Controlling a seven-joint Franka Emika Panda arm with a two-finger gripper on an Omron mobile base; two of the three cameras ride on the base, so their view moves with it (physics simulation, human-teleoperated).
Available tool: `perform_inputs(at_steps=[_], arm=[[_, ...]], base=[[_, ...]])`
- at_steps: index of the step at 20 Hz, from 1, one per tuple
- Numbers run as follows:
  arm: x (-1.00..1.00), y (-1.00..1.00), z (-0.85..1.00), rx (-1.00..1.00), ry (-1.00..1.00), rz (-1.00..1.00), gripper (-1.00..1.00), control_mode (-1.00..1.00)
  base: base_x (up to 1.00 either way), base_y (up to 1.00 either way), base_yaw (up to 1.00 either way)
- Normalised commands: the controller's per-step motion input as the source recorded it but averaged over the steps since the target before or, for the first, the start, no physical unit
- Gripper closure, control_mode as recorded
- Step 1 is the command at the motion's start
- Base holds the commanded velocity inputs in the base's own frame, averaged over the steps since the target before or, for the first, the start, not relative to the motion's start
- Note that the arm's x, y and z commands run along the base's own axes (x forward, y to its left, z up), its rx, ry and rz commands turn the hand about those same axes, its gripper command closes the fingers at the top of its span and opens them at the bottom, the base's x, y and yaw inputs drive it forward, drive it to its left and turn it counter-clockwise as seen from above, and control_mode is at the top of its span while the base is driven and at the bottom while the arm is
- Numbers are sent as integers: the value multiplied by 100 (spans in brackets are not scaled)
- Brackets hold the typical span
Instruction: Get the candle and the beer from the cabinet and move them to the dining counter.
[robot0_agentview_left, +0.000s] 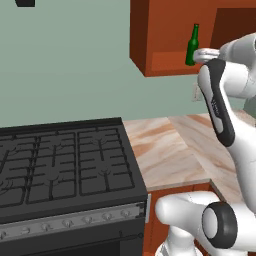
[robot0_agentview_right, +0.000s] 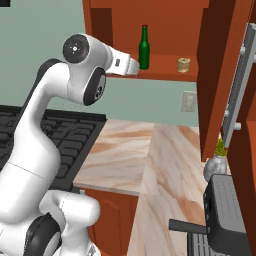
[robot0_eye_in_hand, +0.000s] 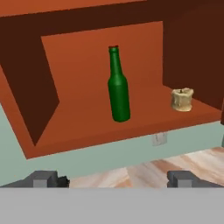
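My fingers (robot0_eye_in_hand: 113, 178) are spread wide and hold nothing; their two dark tips stand far apart at the bottom of the hand view, pointing into the open cabinet (robot0_eye_in_hand: 39, 87). The beer (robot0_eye_in_hand: 118, 85) stands upright on the cabinet's shelf, near its front edge and about midway along it. The candle (robot0_eye_in_hand: 182, 99) sits on the same shelf toward the right end, close to the right wall and well apart from the beer. From the right base view, my hand is raised level with the shelf, just beside the beer (robot0_agentview_right: 144, 47) on its left, not touching it; the candle (robot0_agentview_right: 183, 64) lies further right. Below, the marble bench (robot0_agentview_right: 150, 150) runs beside the stove (robot0_agentview_left: 60, 165), and a potted plant (robot0_agentview_right: 216, 162) stands at the bench's right edge.
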Motion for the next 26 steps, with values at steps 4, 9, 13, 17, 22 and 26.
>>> perform_inputs(at_steps=[4, 9, 13, 17, 22, 26], arm=[[47, -5, 11, -12, 0, 0, -100, -100], [47, -6, 6, -7, 1, 0, -100, -100], [33, -24, 9, -5, 6, 1, -100, -100], [33, -19, 1, -1, 7, 2, -100, -100], [28, -9, -2, 0, 11, 3, -100, -100], [25, 4, -25, 0, 1, 5, -100, -100]], base=[[0, 0, 0], [0, 0, 0], [0, 0, 0], [0, 0, 0], [0, 0, 0], [0, 0, 0]])
